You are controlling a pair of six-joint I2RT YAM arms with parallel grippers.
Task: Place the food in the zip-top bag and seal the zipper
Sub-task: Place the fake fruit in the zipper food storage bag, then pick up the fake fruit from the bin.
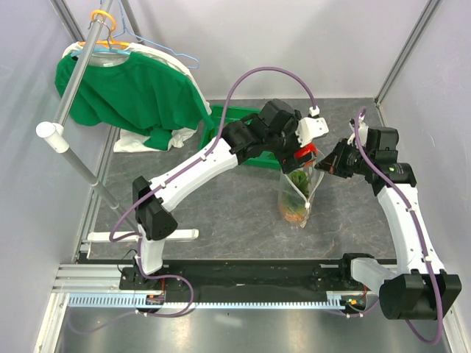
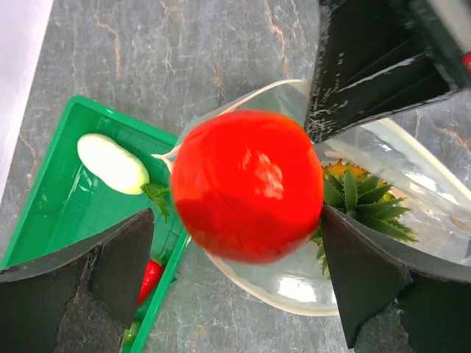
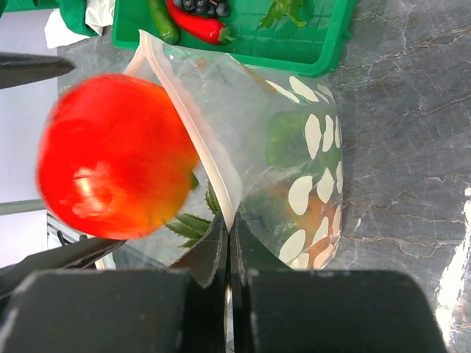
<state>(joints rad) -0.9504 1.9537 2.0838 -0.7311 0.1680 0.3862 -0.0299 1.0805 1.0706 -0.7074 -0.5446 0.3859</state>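
Observation:
The red tomato (image 2: pixel 246 184) hangs blurred over the open mouth of the clear dotted zip-top bag (image 1: pixel 296 195). My left gripper (image 2: pixel 235 215) is open around it, with a gap at the left finger. My right gripper (image 3: pixel 230 228) is shut on the bag's rim, holding the mouth up; the zipper strip (image 3: pixel 199 132) runs along it. The orange pineapple (image 3: pixel 309 213) with its green crown (image 2: pixel 357 198) and a green piece (image 3: pixel 291 136) lie inside the bag. The white vegetable (image 2: pixel 112 163), red chili (image 3: pixel 195 26) and dark grapes (image 3: pixel 206 6) lie in the green tray (image 2: pixel 59 213).
The green tray (image 1: pixel 229 118) sits just behind and left of the bag. A long green vegetable (image 3: pixel 162 20) also lies in it. A green shirt (image 1: pixel 125 92) hangs on a rack at the far left. Grey walls close in both sides.

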